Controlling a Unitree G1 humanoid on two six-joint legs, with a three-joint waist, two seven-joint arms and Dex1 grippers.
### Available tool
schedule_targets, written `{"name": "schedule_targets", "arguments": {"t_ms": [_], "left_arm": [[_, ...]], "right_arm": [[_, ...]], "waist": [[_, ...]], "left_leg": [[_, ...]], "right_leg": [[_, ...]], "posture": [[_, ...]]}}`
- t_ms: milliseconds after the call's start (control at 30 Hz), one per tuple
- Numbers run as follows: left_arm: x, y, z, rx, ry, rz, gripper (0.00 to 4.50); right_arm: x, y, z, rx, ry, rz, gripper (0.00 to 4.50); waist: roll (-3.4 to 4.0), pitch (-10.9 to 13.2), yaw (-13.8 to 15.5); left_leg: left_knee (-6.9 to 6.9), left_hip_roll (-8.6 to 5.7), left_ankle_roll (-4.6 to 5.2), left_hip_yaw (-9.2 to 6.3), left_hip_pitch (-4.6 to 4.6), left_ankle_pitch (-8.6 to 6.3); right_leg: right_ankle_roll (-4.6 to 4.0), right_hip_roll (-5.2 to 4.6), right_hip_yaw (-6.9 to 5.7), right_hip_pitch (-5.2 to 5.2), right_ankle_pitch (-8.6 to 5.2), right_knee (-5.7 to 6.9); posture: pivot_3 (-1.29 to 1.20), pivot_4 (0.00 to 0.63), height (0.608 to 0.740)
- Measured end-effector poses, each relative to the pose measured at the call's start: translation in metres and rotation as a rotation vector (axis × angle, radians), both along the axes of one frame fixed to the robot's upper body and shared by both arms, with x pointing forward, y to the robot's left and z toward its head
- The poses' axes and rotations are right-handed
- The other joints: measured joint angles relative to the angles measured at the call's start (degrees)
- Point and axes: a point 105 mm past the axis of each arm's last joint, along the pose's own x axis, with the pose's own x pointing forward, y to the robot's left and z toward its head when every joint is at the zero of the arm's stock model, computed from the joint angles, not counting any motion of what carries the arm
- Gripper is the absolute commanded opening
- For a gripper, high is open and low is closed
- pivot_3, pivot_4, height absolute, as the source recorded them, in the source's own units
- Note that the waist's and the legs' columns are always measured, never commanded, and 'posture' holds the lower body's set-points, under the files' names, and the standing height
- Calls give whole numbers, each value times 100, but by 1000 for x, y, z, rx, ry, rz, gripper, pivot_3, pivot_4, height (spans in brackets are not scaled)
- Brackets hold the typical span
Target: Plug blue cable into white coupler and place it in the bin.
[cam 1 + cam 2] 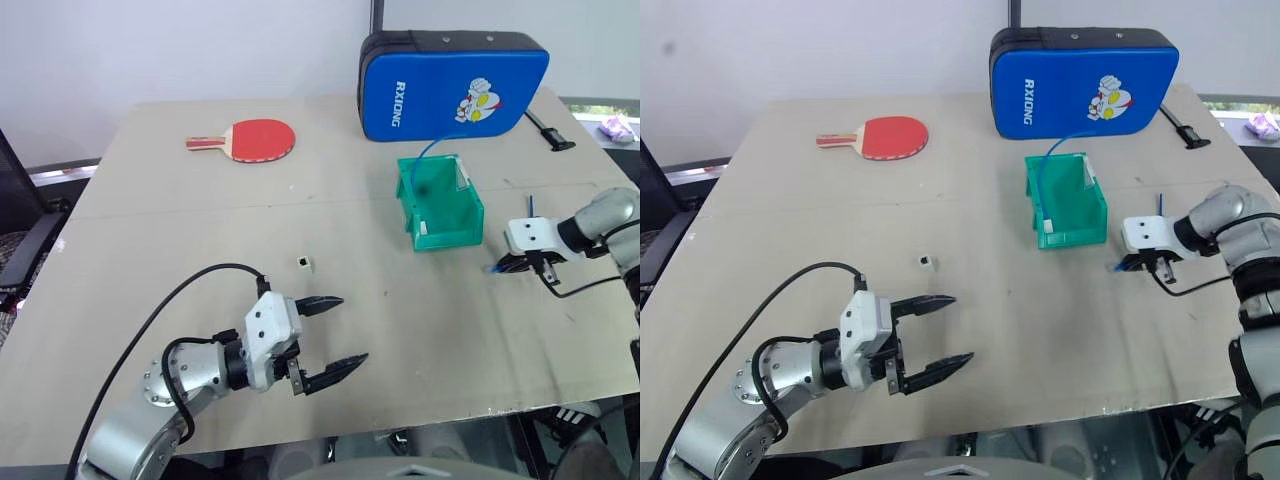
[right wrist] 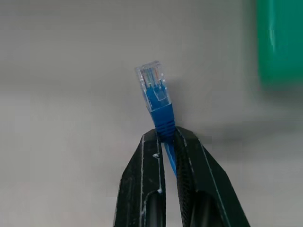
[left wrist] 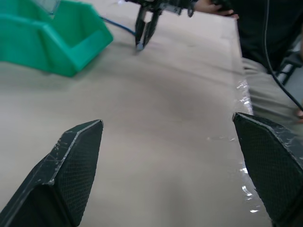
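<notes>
Right wrist view: right gripper point(image 2: 166, 137) pinched on the blue cable point(image 2: 162, 116) just below its clear plug, lower centre of frame. Left eye view: left gripper point(image 1: 333, 336) spread wide, lower centre; white coupler point(image 1: 304, 264) on table point(image 1: 150, 220) mid-frame; bin point(image 1: 440, 205) right of centre, a thin blue cable point(image 1: 432, 148) arcing from it.

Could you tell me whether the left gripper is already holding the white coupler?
No, the left gripper hangs open and empty above the table, while the white coupler lies apart from it on the tabletop.
</notes>
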Motion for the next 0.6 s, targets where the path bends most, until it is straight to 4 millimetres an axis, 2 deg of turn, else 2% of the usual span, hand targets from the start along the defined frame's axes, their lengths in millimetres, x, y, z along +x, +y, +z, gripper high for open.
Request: {"name": "schedule_targets", "arguments": {"t_ms": [33,100,133,300,333,367,467,533,567,600], "left_arm": [[1,1,-3,14,0,7,4500],[4,2,-7,49,-8,19,4500],[7,5,-14,87,0,32,4500],[23,16,-25,152,27,22,4500],[27,17,-27,165,27,2,4500],[28,17,-27,168,27,-4,4500],[33,12,-32,180,36,-55,4500],[38,7,-34,183,42,-81,4500],[40,4,-36,186,46,-89,4500],[44,0,-38,193,49,-108,4500]], "right_arm": [[-11,23,-3,19,25,15,70],[-22,50,-8,39,45,18,70],[-30,73,-12,61,52,26,70],[-34,113,-16,88,12,-18,70],[-32,119,-16,104,3,-37,691],[-32,122,-17,113,2,-42,919],[-30,122,-16,161,-9,-91,2346],[-39,119,-17,262,30,-126,3289],[-43,119,-15,309,45,-132,3896],[-51,118,-7,401,55,-136,4246]], "waist": [[2,-1,0],[5,1,3],[4,1,4],[-11,-7,-7],[-15,-9,-16],[-17,-10,-16],[-17,-10,4],[-18,-9,62],[-17,-8,71],[-16,-7,82]], "left_leg": [[0,9,-2,-4,-9,-1],[-4,11,-2,-7,-13,-1],[-4,11,-2,-10,-12,-1],[5,7,-4,-2,-2,0],[9,7,-4,6,2,0],[12,7,-5,7,1,1],[13,6,-7,12,-2,2],[12,2,-7,5,-20,2],[12,0,-7,2,-28,2],[12,-2,-7,2,-40,2]], "right_leg": [[2,5,-5,-10,1,2],[0,12,-11,-14,0,0],[-19,19,-17,-14,-12,0],[-23,39,-30,-8,-13,-1],[-22,38,-25,-6,-13,-1],[-20,38,-25,-6,-13,-1],[-30,36,-23,-7,-6,-2],[-30,36,-30,-14,-7,-6],[-27,36,-30,-16,-7,-8],[-8,36,-30,-25,4,-11]], "posture": [[0,150,740],[0,150,740],[0,150,740],[0,150,740],[0,150,740],[0,150,740],[0,150,740],[0,150,740],[0,150,740],[0,150,740]]}}
